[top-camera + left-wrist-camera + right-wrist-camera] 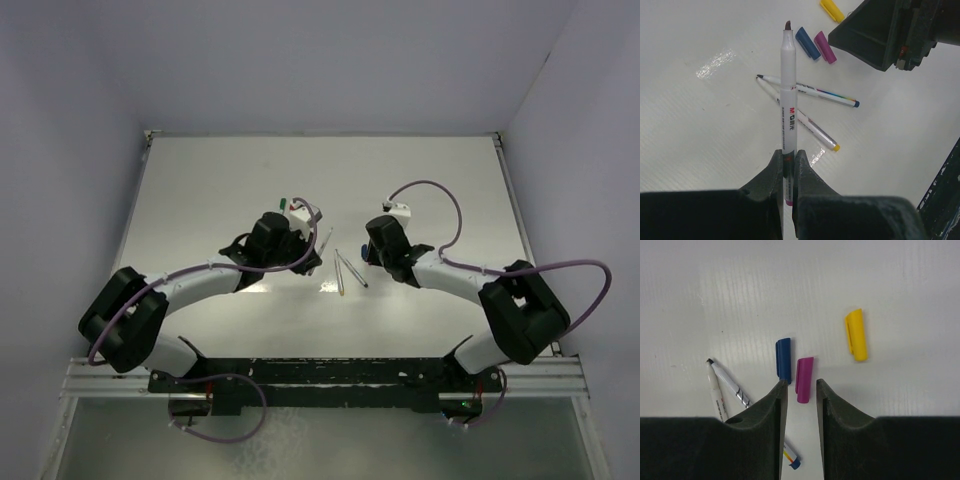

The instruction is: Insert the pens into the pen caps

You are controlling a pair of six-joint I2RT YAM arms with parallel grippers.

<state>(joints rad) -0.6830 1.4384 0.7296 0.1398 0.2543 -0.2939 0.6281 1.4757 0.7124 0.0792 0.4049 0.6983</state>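
While the left claw (789, 156) clenches a white pen (788, 85) with a dark tip, the right claw (800, 383) stands released, a purple cap (804, 374) just beyond its jaws.

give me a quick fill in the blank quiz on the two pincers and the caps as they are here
1. The left pincer is shut on an upright ____.
2. The right pincer stands open just short of the ____.
3. The blue cap lies close beside that one, while the ____ lies apart on the other side.

Missing words: pen; purple cap; yellow cap
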